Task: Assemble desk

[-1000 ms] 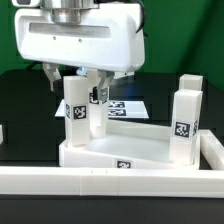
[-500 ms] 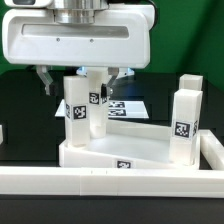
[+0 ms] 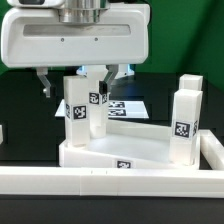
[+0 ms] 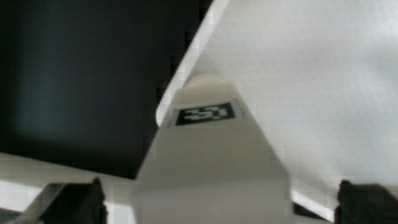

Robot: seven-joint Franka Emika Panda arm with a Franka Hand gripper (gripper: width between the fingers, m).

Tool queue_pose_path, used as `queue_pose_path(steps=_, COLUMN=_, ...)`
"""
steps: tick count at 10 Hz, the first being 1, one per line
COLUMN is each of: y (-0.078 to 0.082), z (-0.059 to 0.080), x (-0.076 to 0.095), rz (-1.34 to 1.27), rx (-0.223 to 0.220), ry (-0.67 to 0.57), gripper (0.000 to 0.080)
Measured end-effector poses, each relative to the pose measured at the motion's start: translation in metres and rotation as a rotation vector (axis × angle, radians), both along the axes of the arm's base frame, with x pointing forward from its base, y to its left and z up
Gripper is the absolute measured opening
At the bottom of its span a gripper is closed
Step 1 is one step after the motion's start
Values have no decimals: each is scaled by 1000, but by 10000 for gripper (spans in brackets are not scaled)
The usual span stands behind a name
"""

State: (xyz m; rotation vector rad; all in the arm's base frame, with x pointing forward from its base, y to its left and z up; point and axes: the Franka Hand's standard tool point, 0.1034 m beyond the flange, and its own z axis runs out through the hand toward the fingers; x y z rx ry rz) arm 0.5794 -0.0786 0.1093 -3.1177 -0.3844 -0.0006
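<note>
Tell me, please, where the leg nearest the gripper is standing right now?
In the exterior view, that leg stands upright at the left corner of the desk top, directly beneath the gripper, with the marker board behind it.

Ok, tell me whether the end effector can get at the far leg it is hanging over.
Probably yes: the end effector hangs open straight above that leg, one finger on either side, with the leg's top between them.
</note>
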Motion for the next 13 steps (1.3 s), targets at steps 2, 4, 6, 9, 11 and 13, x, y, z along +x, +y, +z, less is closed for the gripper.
queue_pose_path(steps=2, y=0, z=0, x=0, rz=-8, rx=0, ry=0, gripper=467)
queue_pose_path(steps=4, y=0, z=0, x=0, rz=-24, rx=0, ry=0, gripper=289)
queue_pose_path(steps=6, y=0, z=0, x=0, rz=-41, rx=0, ry=0, gripper=289)
queue_pose_path(steps=9, y=-4, z=1, x=-1, rz=-329, rx=22, ry=18, gripper=289)
queue_pose_path(steps=11, y=-3, z=0, x=-1, rz=-503, rx=20, ry=21, gripper=289)
queue_pose_path(steps=13, y=-3, z=0, x=-1, rz=-678, rx=31, ry=23, gripper=291)
